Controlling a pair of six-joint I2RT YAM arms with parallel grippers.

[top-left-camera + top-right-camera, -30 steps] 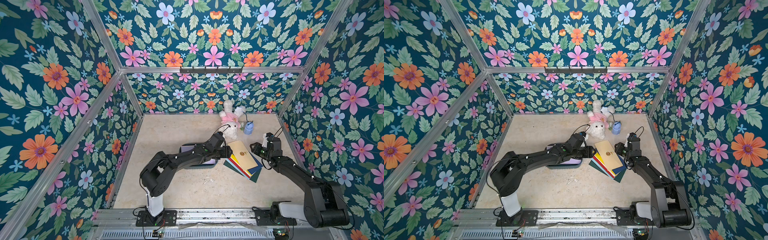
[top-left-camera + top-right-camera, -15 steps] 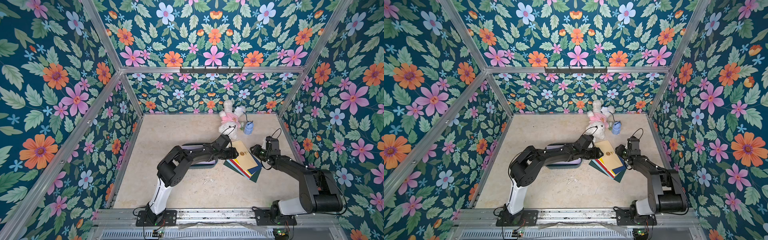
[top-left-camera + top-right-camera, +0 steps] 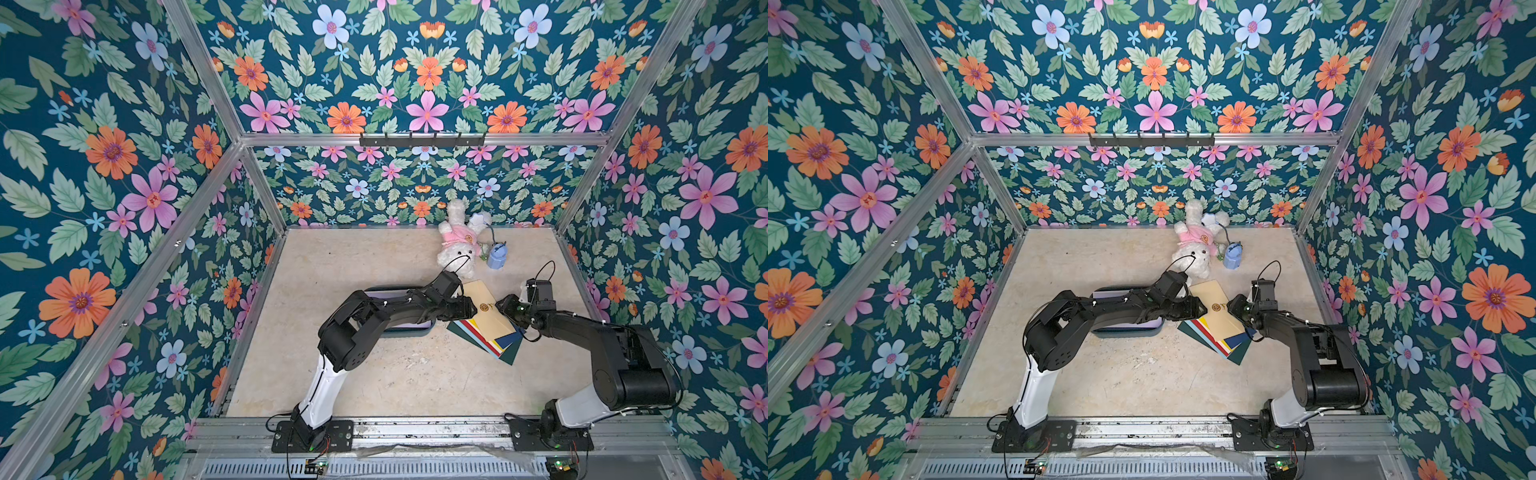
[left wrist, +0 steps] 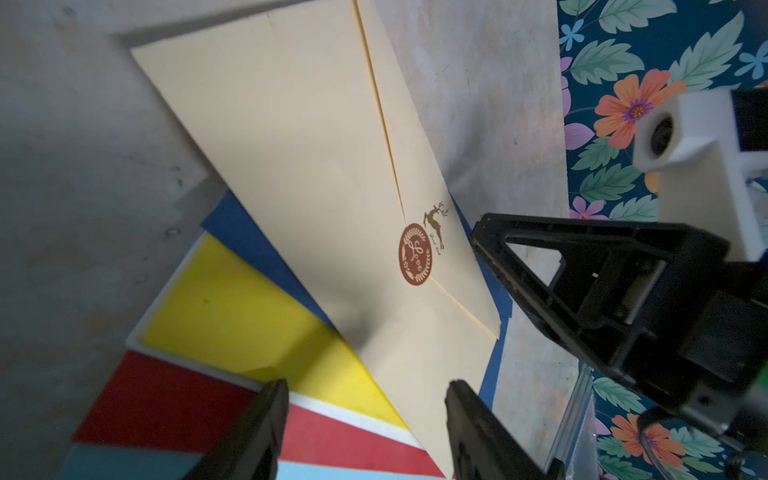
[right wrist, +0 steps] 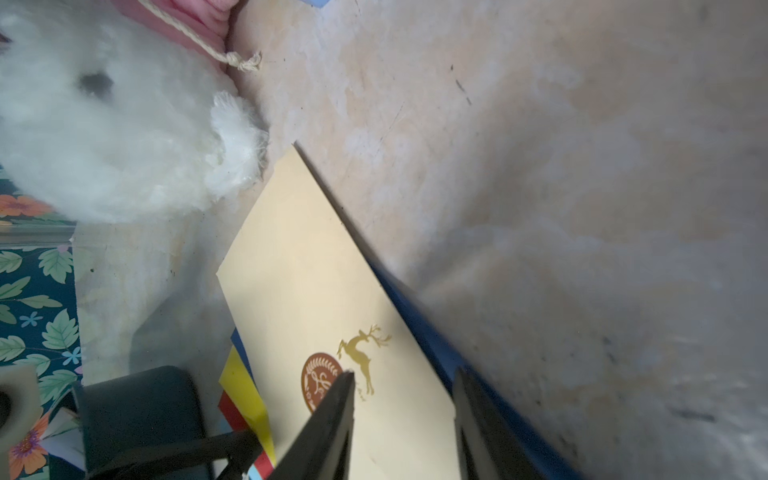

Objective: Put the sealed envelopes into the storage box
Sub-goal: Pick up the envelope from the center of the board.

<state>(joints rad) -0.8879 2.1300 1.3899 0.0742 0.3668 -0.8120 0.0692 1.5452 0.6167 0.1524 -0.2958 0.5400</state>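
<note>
The sealed envelopes (image 3: 478,334) lie fanned on the worktop (image 3: 374,257) just beside the storage box (image 3: 409,331), which shows only something pale under the left arm (image 3: 374,311) (mostly hidden), so most work likely remains. Both hands sit low at the top cream envelope (image 3: 486,311): the left hand (image 4: 365,384), jaws apart, over one corner, and the right hand (image 5: 404,372), jaws apart, at the opposite edge.

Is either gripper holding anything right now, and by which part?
Nothing looks gripped. The left gripper stands open over one end of the cream envelope; the right gripper stands open astride its long edge by the seal. Contact cannot be told.
</note>
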